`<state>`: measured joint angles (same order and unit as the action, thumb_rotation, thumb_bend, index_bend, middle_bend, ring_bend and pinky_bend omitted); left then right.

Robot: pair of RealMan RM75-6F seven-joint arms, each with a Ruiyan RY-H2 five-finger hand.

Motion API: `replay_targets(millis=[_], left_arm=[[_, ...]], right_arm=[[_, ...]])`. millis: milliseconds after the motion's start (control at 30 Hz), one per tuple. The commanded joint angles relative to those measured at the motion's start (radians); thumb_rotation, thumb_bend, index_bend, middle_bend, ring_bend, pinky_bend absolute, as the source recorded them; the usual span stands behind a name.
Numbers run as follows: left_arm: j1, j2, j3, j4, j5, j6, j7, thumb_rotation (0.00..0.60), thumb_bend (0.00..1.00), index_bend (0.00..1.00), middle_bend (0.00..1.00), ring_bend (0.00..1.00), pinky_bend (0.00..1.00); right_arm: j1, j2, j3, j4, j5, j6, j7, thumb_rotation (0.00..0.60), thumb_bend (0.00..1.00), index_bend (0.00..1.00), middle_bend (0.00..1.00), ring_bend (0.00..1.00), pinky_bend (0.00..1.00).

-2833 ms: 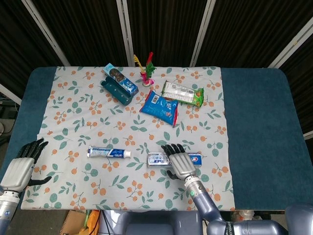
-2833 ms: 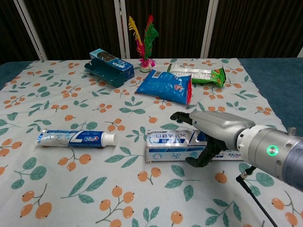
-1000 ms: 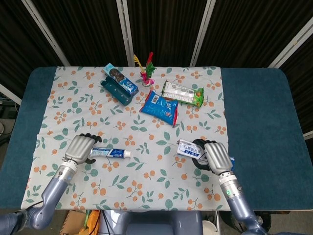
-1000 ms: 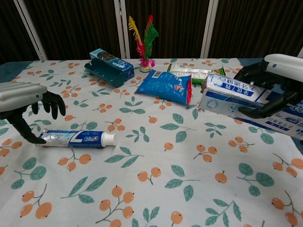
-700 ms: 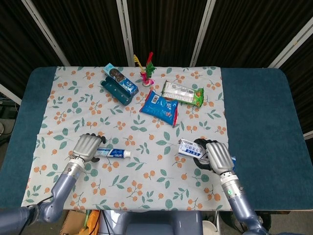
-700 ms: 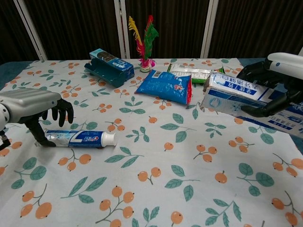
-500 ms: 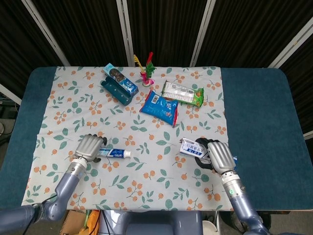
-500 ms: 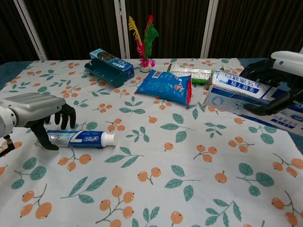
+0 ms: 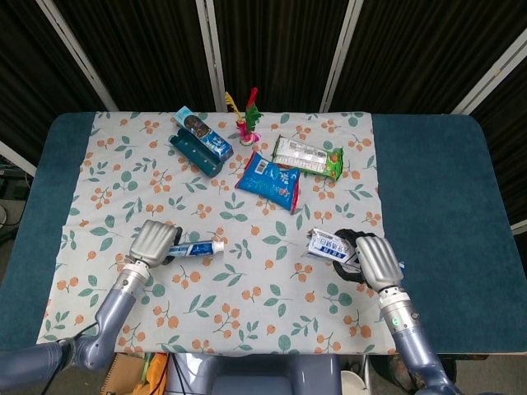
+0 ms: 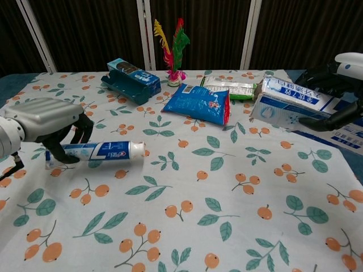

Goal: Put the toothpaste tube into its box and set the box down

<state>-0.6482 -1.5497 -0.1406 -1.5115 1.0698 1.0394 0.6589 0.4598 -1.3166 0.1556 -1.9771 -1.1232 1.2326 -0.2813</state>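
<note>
With toothpaste tube (image 10: 96, 151) grasped in left hand (image 10: 48, 124) just above the table (image 9: 428, 189) and toothpaste box (image 10: 292, 103) clasped in right hand (image 9: 375, 257), bring cap end level with the box's open mouth before sliding

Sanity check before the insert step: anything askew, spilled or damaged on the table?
Nothing stands out. The left hand holds the toothpaste tube roughly level, cap on. The right hand holds the toothpaste box tilted above the cloth. The snack packs lie flat and look intact.
</note>
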Motion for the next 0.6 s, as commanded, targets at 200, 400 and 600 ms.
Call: replay_targets(millis=[200,400,600], left_arm=[[-0.118,0.182,-0.085,0.005,0.248,-0.026,-0.136,0.6,0.45,0.69,0.75,0.67,0.65],[-0.214,0.286,-0.135,0.01,0.399,-0.056,-0.245,0.6,0.45,0.69,0.75,0.67,0.65],[-0.281,0.331,-0.141,0.013,0.493,-0.082,-0.328,0.6,0.45,0.69,0.75,0.67,0.65]], right_arm=[[0.004,0.001,0.016,-0.027,-0.001,0.005,0.004,0.6,0.36,0.41,0.51,0.43,0.4],[0.014,-0.02,0.035,-0.067,0.021,0.014,-0.012,0.6,0.36,0.41,0.51,0.43,0.42],[0.027,-0.044,0.06,-0.104,0.069,0.029,-0.04,0.6,0.36,0.41,0.51,0.43,0.42]])
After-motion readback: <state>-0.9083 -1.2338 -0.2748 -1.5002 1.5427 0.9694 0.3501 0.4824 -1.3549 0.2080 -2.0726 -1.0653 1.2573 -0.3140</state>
